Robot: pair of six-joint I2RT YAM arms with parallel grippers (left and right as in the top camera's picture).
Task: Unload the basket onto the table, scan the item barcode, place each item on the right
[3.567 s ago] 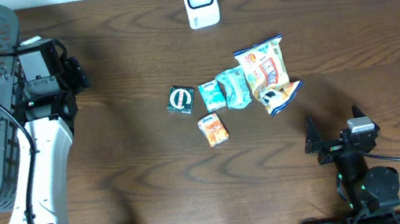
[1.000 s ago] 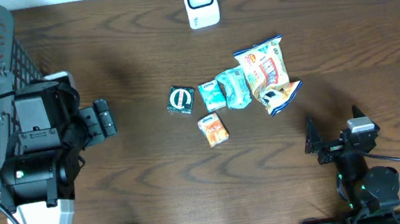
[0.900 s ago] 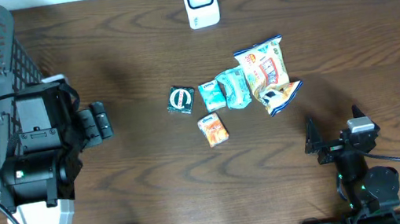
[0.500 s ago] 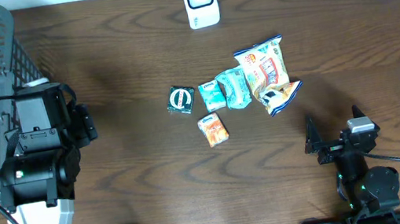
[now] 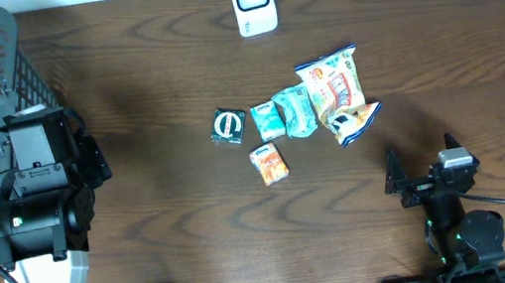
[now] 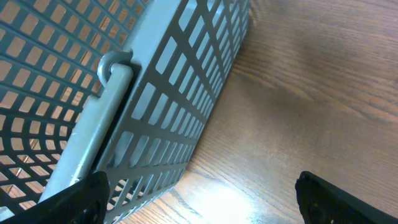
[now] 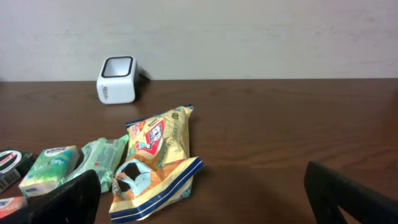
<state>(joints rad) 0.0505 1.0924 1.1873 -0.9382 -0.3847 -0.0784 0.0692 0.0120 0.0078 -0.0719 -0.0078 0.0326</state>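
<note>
**Both my hands are empty, and no pack is picked up yet.**

My left gripper [image 6: 199,202] is wide open with nothing in it. It is high above the table by the side of the grey basket [image 6: 155,124], well away from the snacks. My right gripper [image 7: 202,199] is wide open and empty too. It faces the pile in the middle of the table [image 5: 199,250]: a yellow snack bag [image 5: 333,89], a green wipes pack [image 5: 295,112], a small teal pack [image 5: 267,120], a dark square pack [image 5: 228,126] and a small orange pack [image 5: 270,163]. The white scanner [image 5: 253,1] stands past the pile. I think the next job is to grab one pack and show its barcode to the scanner. The writing on the packs is too small to read.
</note>
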